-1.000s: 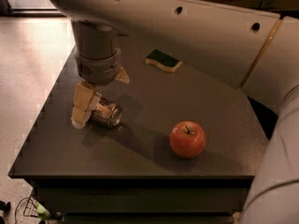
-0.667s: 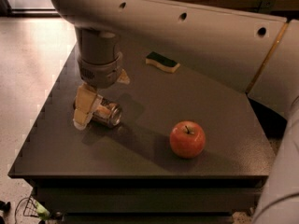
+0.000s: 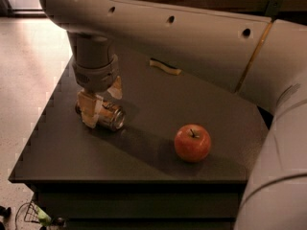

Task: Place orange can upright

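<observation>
The orange can [image 3: 113, 118] lies on its side on the left part of the dark table [image 3: 158, 99], its silver end facing front right. My gripper [image 3: 101, 100] hangs straight down over it from the big beige arm. The jaws are open and straddle the can: one pale finger [image 3: 89, 111] stands in front of its left part, the other [image 3: 115, 88] behind it. The can's left end shows just left of the front finger. The can rests on the table.
A red apple [image 3: 192, 143] stands at the front right of the table. A yellow-green sponge [image 3: 166, 67] lies at the back, partly hidden by the arm. The table's left edge is near the can. A pale floor lies to the left.
The gripper has sunk a little lower around the can. The arm now covers more of the sponge. The can and the apple have stayed in place.
</observation>
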